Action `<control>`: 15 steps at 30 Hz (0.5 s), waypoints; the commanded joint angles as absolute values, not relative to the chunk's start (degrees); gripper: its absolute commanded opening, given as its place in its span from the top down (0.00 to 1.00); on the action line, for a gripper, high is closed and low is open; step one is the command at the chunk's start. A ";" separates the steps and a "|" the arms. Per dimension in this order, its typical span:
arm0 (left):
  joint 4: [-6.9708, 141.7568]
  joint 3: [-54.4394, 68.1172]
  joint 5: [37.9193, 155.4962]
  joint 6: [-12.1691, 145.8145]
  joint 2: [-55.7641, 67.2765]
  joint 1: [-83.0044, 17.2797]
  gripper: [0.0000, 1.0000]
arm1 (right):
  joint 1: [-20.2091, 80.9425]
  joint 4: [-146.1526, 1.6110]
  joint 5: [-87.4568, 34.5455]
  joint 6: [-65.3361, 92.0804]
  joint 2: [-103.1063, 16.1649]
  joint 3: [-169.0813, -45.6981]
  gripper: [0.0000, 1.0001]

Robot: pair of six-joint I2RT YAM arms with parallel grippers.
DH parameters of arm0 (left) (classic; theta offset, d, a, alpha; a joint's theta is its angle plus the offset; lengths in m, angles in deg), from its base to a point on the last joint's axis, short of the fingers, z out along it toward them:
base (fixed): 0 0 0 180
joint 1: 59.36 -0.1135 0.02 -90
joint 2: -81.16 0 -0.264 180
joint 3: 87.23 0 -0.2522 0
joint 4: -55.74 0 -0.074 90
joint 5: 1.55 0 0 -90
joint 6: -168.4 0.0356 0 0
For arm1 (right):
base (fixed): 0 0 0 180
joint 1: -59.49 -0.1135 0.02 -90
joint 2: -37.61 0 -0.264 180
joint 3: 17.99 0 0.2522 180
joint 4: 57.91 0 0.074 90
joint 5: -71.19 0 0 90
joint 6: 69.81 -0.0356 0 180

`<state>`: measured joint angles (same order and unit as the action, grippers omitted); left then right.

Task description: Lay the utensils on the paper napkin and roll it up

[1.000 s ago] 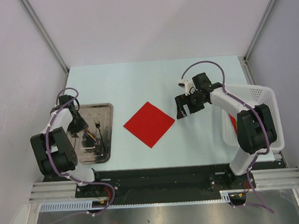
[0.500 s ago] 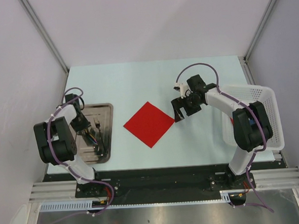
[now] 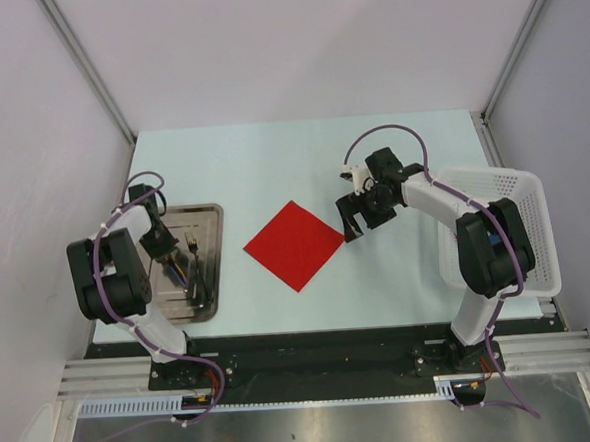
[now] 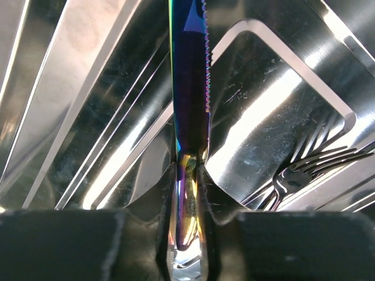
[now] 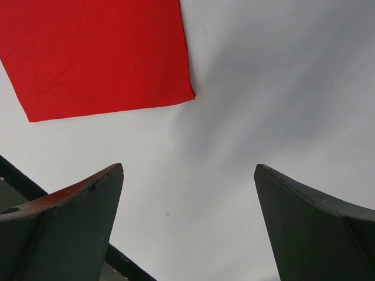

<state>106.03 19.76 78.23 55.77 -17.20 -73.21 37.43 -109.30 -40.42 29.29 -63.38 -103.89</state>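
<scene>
Pickup step: the left gripper [image 4: 187,167] has its jaws clamped on a knife [image 4: 190,88] in the tray [image 3: 209,224]. The right gripper [image 5: 188,175], jaws agape, hovers beside the flat napkin [image 3: 294,245]. Next, I'd judge: lift the knife onto it.

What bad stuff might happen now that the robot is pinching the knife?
1. The left gripper pinches the knife at one narrow spot, so it might twist or slip out when lifted.
2. The fork lies close by in the tray, so the knife might bump or drag it.
3. The paper napkin lies loose. The right gripper is open beside its corner, not on it, so the napkin might slide when cutlery lands.
</scene>
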 commanded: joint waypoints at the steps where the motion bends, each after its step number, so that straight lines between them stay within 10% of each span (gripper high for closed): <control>1: 104.57 19.68 78.68 55.29 -20.35 -74.48 0.86 | 37.26 -109.91 -39.56 30.82 -63.46 -106.20 0.00; 15: 108.43 19.24 79.66 55.90 -8.93 -71.40 1.00 | 38.14 -109.47 -40.70 29.86 -62.85 -106.11 0.00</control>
<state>107.17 19.39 79.82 55.92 -14.87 -72.95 37.87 -109.76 -40.22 29.47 -63.38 -103.89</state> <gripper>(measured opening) 0.092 0.994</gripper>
